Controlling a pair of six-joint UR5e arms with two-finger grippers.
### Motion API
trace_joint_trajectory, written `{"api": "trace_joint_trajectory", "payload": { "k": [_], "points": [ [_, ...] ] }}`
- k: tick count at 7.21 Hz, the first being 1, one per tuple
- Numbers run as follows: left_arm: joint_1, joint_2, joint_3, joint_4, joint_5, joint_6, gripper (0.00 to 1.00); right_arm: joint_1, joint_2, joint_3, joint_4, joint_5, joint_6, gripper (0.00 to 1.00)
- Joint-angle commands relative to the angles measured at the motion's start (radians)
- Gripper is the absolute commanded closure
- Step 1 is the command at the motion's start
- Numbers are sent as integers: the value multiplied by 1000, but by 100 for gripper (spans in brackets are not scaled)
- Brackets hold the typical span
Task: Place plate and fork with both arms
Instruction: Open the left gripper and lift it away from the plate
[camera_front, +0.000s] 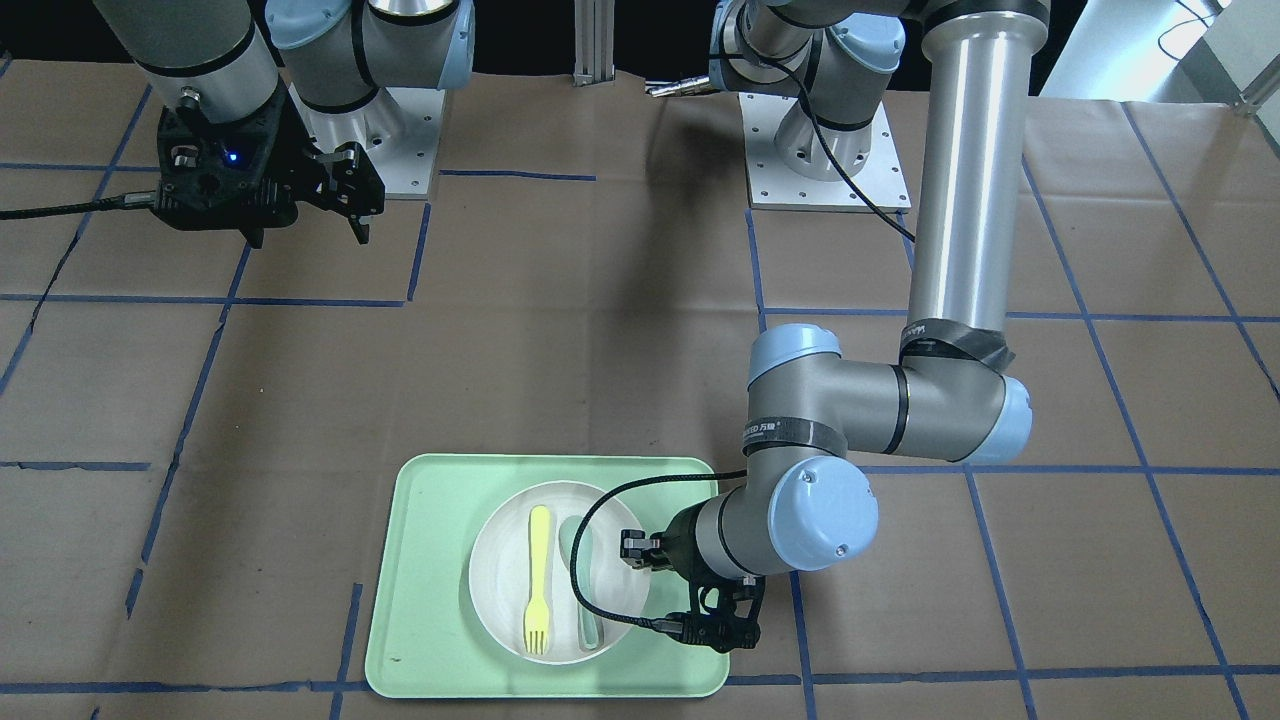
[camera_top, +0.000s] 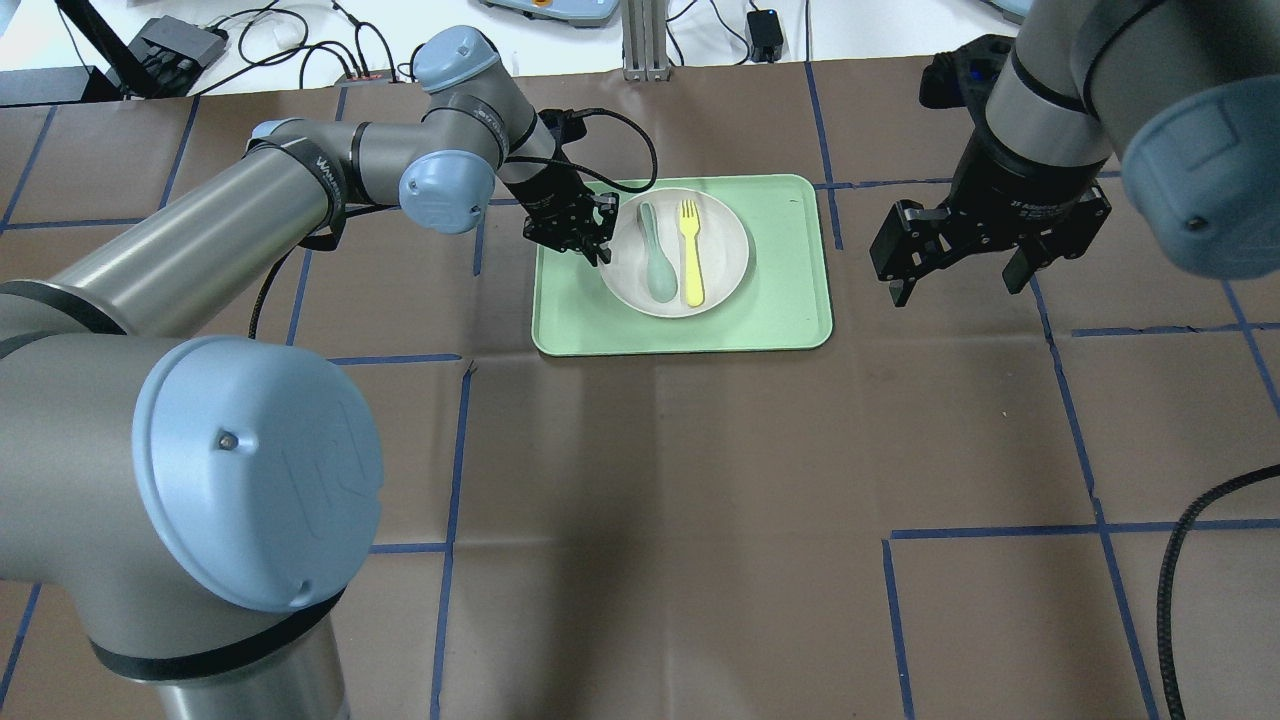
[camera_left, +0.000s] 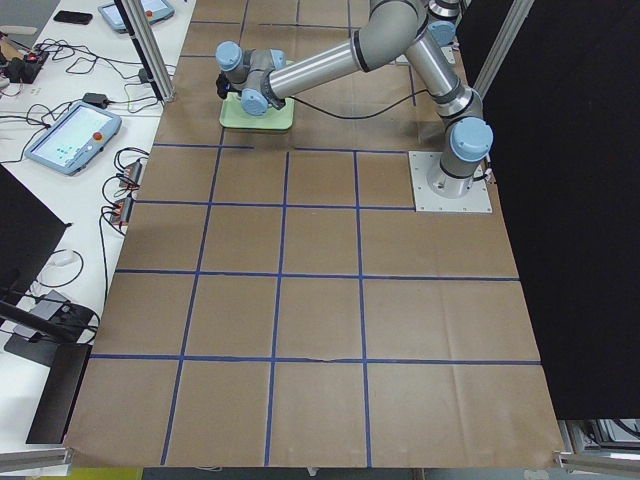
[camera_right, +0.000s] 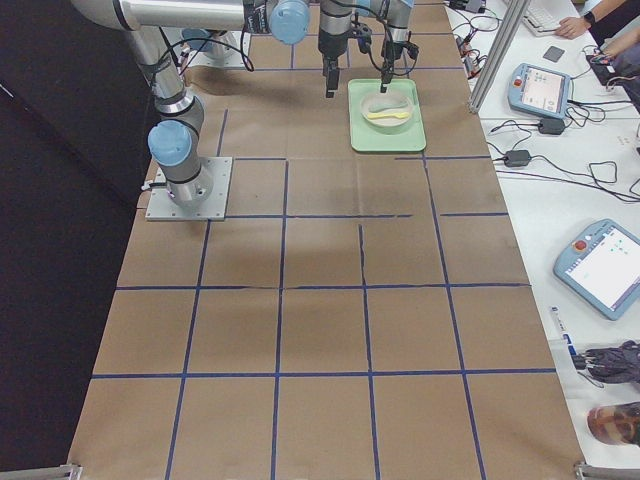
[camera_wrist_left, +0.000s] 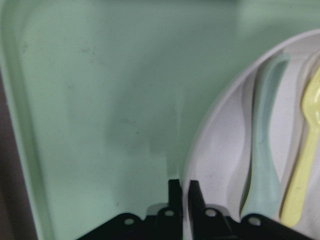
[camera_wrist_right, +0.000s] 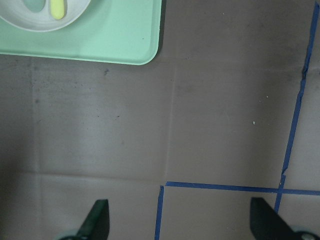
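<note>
Plate (camera_top: 727, 250) sat inside the pale green tray (camera_top: 780, 305), toward the tray's far half as seen in the overhead view. Two utensils lay on the plate, parallel and just beside each other: the yellow fork (camera_top: 690, 252), tines pointing away from the robot, and a grey-green spoon (camera_top: 655, 255) on the fork's left side, bowl toward the robot.

Left arm reached out across the table (camera_top: 640, 480) to the tray. The left gripper (camera_wrist_left: 183, 192) was low at the plate's left edge. In the left wrist view its two fingers stood almost together, leaving only a thin gap, with the raised plate rim running into that gap; the gripper was opening to let go of the rim. Neither utensil was touched by the fingers.

Right gripper (camera_top: 955, 285) hung above the brown paper table surface, to the right of the tray and well apart from it. Its fingers (camera_wrist_right: 97, 220) were spread wide and held nothing. The right wrist view showed bare paper, blue tape lines, one tray corner and part of the plate with the ends of both utensils below it.
</note>
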Motion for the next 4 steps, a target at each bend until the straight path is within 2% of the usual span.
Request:
{"api": "trace_joint_trajectory", "payload": {
  "k": [1, 4],
  "points": [
    [3, 107, -32, -68, 49, 0, 0, 0, 0, 1, 0, 0, 1, 0],
    [24, 435, -32, -426, 286, 0, 0, 2, 0, 0, -4, 0, 1, 0]
  ]
}}
